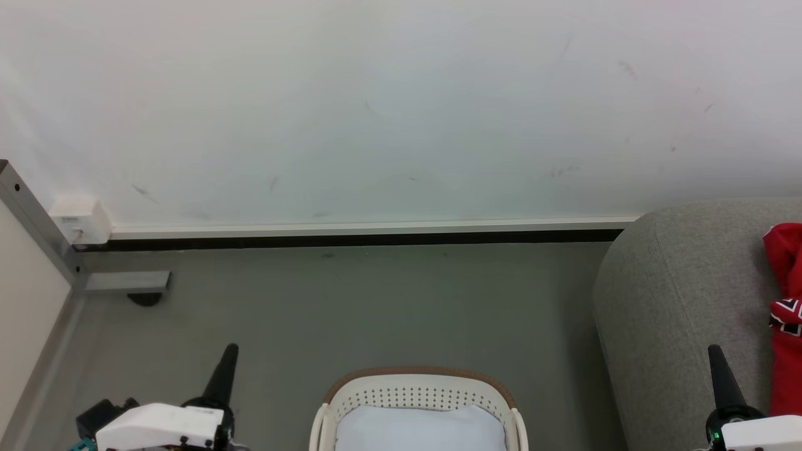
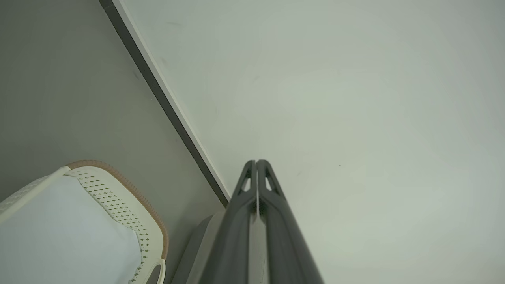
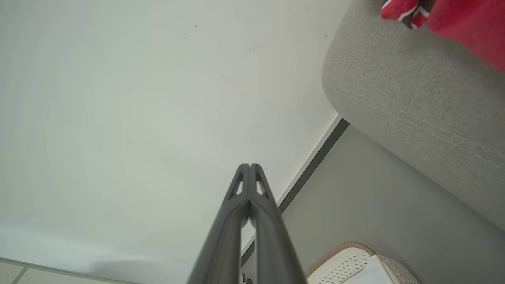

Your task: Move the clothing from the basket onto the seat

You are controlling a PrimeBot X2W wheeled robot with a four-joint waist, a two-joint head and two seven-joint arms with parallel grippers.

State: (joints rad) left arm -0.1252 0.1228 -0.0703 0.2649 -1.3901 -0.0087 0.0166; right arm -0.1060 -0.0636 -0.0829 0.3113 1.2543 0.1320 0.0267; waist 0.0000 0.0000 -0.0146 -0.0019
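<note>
On the grey floor [image 1: 376,300] below a white wall [image 1: 401,100], the basket [image 1: 420,396] sits low centre in the head view. Its far perforated wall and brown rim band are in frame; its near half is cut off by the bottom edge. The part of its inside that shows is a pale, smooth bottom with no red cloth on it. The seat [image 1: 677,300] stands to the robot's right, apart from the basket with bare floor between. The clothing [image 1: 786,326] lies on top of the seat at the right edge: a red heap with a navy-white-red patch showing. Left gripper [image 1: 227,369] is at lower left, fingers pressed together and pointing up, holding nothing. Right gripper [image 1: 720,371] is at lower right, in front of the seat's side, likewise pinched closed and empty. Both wrist views show the fingertips meeting, aimed at the wall. Judgement: the transfer looks at or near its end, with the arms parked clear of both basket and seat. Next move calls for a look at the hidden near half of the basket. If a garment remains there, one arm must spread its fingers, dip inside the rim, pinch the cloth, then carry it right onto the seat. If not, nothing further is needed.
</note>
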